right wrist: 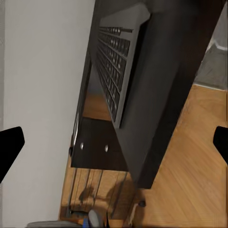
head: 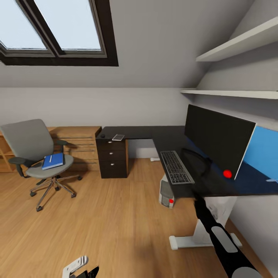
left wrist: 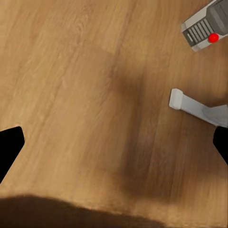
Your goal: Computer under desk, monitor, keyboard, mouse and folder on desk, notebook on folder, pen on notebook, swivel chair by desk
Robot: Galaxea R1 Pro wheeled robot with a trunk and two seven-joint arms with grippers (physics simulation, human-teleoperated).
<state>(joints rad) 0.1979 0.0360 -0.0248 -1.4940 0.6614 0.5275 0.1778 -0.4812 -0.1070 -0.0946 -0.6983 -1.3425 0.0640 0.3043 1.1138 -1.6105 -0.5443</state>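
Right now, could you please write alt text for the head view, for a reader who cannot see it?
A dark L-shaped desk holds a monitor with a keyboard in front of it, and a computer stands on the wood floor beneath. Across the room, a grey swivel chair carries a blue folder on its seat. The right arm reaches toward the desk edge.

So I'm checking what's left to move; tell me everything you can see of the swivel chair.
The swivel chair stands upright on the wooden floor, apart from the dark desk, in front of a wooden dresser. It has a grey padded back and seat, dark armrests and a metal star base on castors. A blue folder lies flat on its seat with a slim pen-like thing on top. Nothing else touches it.
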